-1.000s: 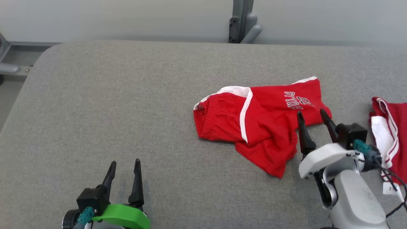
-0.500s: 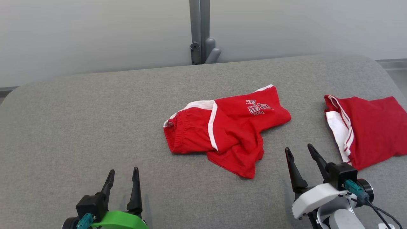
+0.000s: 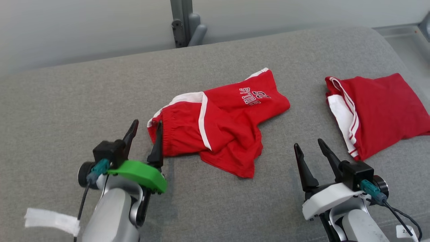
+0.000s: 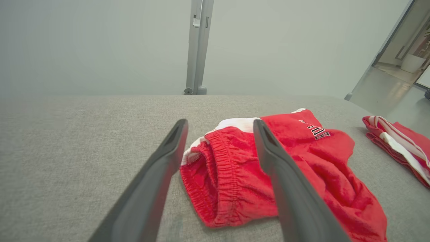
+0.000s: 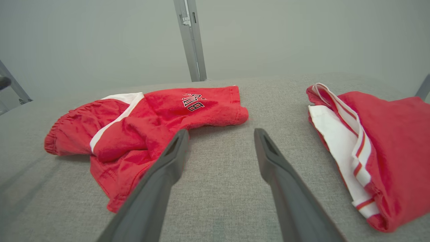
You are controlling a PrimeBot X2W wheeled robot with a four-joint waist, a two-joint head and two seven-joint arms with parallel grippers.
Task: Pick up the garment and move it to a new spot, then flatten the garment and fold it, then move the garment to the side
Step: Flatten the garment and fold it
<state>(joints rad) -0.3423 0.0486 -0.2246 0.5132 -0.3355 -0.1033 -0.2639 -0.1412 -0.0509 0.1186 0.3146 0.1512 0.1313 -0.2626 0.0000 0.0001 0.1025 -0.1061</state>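
The garment (image 3: 218, 124) is a pair of red shorts with white side stripes and a white print, lying crumpled in the middle of the grey padded table (image 3: 67, 101). My left gripper (image 3: 147, 122) stands open at its waistband end, and its right finger overlaps that edge. In the left wrist view the elastic waistband of the garment (image 4: 231, 181) lies between and just beyond the open left gripper (image 4: 220, 122). My right gripper (image 3: 308, 143) is open over bare table, to the right of the garment (image 5: 134, 124) and apart from it. Nothing sits between the fingers of the right gripper (image 5: 220, 131).
A second red garment (image 3: 373, 111) with white striped trim lies folded at the table's right side, close to my right gripper. A grey post (image 3: 183, 20) rises behind the far edge. The table's right edge drops to the floor (image 3: 410, 43).
The head camera has swung, shifting the whole picture. My left gripper has advanced to the garment's waistband. My right gripper has drawn back from the garment's right edge.
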